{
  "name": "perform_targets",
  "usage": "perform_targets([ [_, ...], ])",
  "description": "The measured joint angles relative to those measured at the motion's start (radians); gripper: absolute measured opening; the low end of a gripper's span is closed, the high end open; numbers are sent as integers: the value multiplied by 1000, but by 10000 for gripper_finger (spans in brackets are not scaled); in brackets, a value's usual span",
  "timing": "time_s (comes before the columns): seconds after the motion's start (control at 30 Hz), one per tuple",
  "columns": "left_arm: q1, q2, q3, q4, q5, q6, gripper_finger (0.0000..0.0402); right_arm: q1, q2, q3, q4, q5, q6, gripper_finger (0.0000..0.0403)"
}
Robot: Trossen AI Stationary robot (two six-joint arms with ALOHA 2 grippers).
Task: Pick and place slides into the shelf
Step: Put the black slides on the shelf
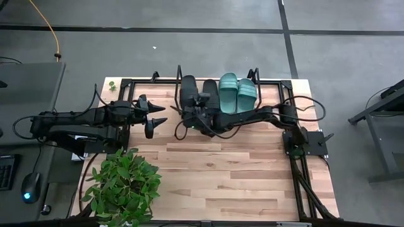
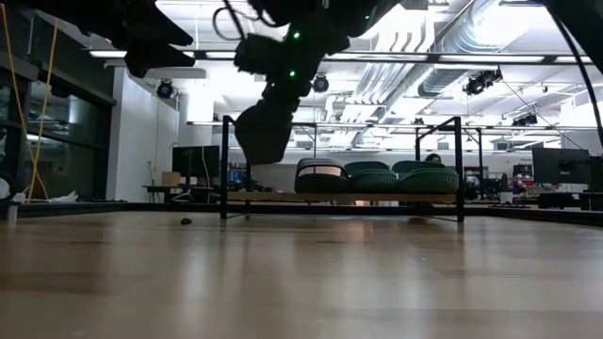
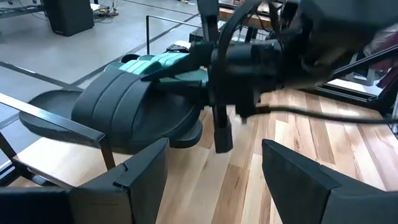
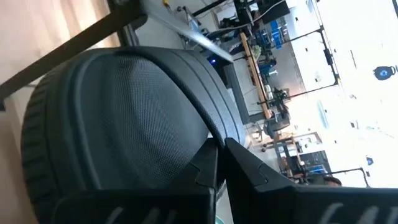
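The wooden table (image 1: pixel 214 170) is the biggest thing here. At its 12 o'clock edge stands the shelf (image 1: pixel 287 84), and three slides sit on it in a row: one black slide (image 1: pixel 189 88) toward 9 o'clock and two teal slides (image 1: pixel 237 91) toward 3 o'clock. A leafy plant (image 1: pixel 123 186) sits at about 7 o'clock.

My right arm reaches across from 3 o'clock. My right gripper (image 1: pixel 203 101) is over the shelf, with its fingers (image 4: pixel 214 165) pinched shut on the strap of the other black slide, holding it up. My left gripper (image 1: pixel 153 118) waits at 9 o'clock, just beside the shelf, fingers spread apart and holding nothing.

I think the putting-away part is about done. The next move looks like setting the held black slide down on the shelf beside the other and opening my fingers, slowly, so I don't bump a slide out of line.

Some things I can't see well. My right arm covers part of the black slides from above. From table height, I can't tell whether the black slide on the shelf lies flat.
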Motion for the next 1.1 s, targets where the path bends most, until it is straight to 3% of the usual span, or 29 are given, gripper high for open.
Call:
perform_targets([
  [0.17, 0, 0, 0, 0, 1, 0, 239, -11, 56, 39, -23, 28, 2, 0],
  [0.6, 0, 0, 0, -1, 3, 0, 239, -66, 68, 38, -166, -112, 247, 0],
  [1.1, 0, 0, 0, -1, 3, 0, 239, -67, 68, 38, -227, -233, 313, 0],
])
